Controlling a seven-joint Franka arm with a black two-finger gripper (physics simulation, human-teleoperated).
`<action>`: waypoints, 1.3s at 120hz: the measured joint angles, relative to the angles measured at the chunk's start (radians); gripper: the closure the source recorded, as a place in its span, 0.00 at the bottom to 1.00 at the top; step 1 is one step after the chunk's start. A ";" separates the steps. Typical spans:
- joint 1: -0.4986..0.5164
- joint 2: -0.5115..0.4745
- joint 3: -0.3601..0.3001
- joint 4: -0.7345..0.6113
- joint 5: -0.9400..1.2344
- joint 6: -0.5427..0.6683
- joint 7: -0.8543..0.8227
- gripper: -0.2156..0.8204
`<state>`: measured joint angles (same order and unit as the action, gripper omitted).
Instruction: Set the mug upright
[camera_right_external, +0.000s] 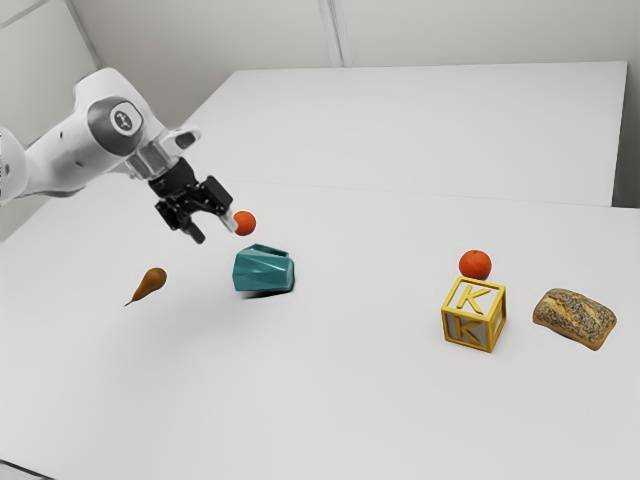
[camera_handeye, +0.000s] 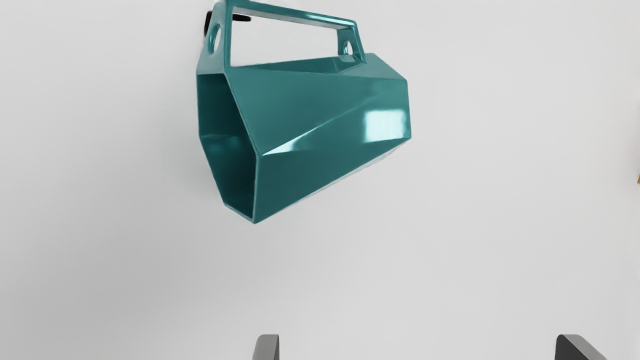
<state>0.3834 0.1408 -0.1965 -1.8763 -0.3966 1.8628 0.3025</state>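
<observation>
The glossy, faceted teal mug (camera_right_external: 263, 272) lies sideways on the white tabletop (camera_right_external: 350, 390), near my spread, grey-tipped fingers (camera_handeye: 267, 348). Likely rigid and slippery; I'd pinch its body, not the thin handle (camera_handeye: 295, 14).

Looks like a lab to me: a robot arm (camera_right_external: 105, 125) reaches in from the upper left of the frame, over a white table (camera_right_external: 340, 400), with plain pale walls (camera_right_external: 480, 30) along the top.
</observation>
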 joint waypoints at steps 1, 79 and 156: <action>0.002 0.006 0.000 0.000 -0.009 0.003 0.007 0.21; 0.108 0.282 -0.001 0.036 -0.359 0.055 0.431 0.21; 0.111 0.338 -0.003 0.038 -0.488 0.001 0.621 0.73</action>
<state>0.4940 0.4786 -0.1993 -1.8382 -0.8842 1.8642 0.9232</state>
